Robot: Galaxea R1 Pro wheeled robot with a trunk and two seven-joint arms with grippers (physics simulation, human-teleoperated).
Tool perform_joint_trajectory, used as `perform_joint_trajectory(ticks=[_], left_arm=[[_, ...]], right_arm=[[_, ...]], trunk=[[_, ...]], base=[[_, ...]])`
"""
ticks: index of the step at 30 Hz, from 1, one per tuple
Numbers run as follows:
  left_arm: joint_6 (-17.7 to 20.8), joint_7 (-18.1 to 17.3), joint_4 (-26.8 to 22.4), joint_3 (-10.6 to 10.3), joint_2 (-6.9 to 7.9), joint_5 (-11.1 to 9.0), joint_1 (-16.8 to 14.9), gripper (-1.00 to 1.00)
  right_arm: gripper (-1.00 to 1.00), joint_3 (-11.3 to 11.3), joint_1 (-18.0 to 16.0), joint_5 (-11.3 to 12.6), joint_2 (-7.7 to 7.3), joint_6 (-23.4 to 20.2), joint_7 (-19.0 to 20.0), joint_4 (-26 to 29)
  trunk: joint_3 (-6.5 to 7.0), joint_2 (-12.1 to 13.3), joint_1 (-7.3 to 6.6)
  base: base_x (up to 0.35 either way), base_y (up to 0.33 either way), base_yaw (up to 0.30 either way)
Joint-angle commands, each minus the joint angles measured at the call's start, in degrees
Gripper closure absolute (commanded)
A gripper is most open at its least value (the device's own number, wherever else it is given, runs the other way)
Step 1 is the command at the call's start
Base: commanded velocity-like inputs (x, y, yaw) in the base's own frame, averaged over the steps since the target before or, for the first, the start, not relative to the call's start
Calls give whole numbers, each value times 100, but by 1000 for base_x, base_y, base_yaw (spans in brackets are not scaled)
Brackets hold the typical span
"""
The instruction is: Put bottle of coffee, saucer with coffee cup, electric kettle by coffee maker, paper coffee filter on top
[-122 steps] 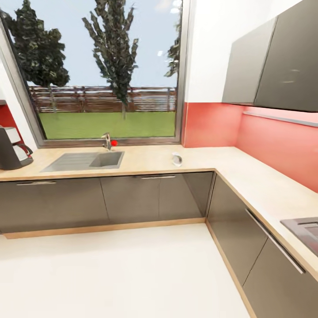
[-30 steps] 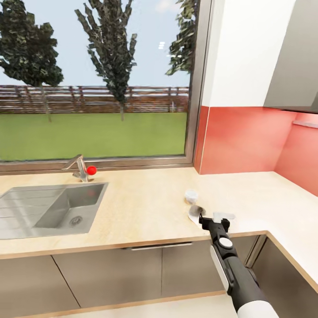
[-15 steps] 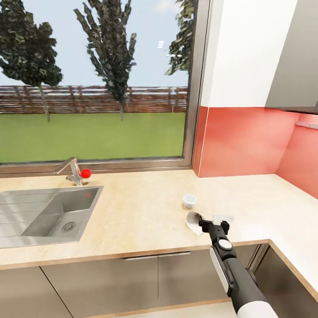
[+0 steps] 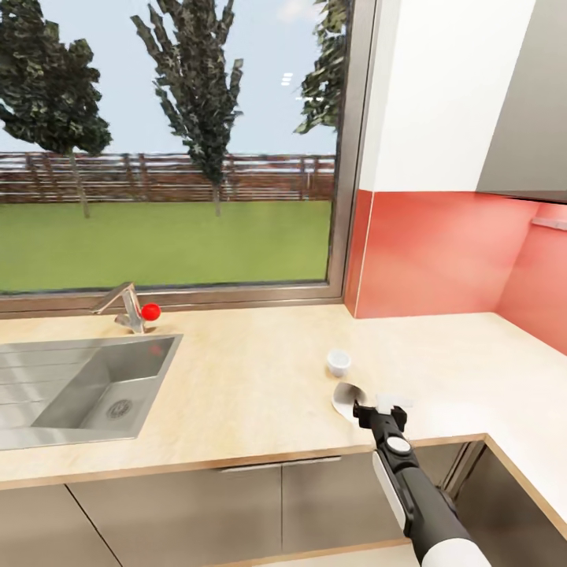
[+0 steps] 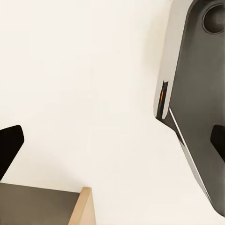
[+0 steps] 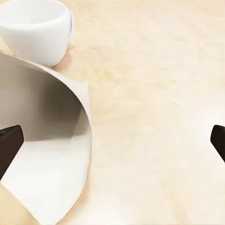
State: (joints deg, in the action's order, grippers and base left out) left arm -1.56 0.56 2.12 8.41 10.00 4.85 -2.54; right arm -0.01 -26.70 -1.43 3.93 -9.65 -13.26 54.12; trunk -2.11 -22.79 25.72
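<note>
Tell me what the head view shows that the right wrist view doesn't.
Head view alone: the sink, the faucet, the window and the right arm reaching over the countertop. Right wrist view alone: the open right gripper's dark fingertips at the frame edges. Both: the white coffee cup beside the curled paper filter.

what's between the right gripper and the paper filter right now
Nothing visible. The right gripper hangs over the countertop with its jaws open, right at the paper coffee filter. The coffee cup stands just beyond the filter, not in the path.
</note>
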Motion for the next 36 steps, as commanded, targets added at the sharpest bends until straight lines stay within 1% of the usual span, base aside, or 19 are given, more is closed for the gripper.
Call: perform_joint_trajectory(ticks=[1,14,30,36], left_arm=[[-18,6,17,47,2,51,-10,-100],[-12,6,25,47,-5,51,2,-100],[53,6,25,47,-7,51,25,-100],[61,6,25,47,-7,51,25,-100]], right_arm=[[-100,0,-5,-17,2,-38,-18,-10],[-100,-6,-4,-22,3,-37,-18,-155],[-100,-8,-4,-24,-6,-31,-21,-196],[-100,-28,-5,-16,-6,-6,-27,-555]], trunk=[[-13,-12,6],[-13,-12,6],[-13,-12,6],[-13,-12,6]], base=[[249,0,0],[154,0,0],[34,0,0],[7,0,0]])
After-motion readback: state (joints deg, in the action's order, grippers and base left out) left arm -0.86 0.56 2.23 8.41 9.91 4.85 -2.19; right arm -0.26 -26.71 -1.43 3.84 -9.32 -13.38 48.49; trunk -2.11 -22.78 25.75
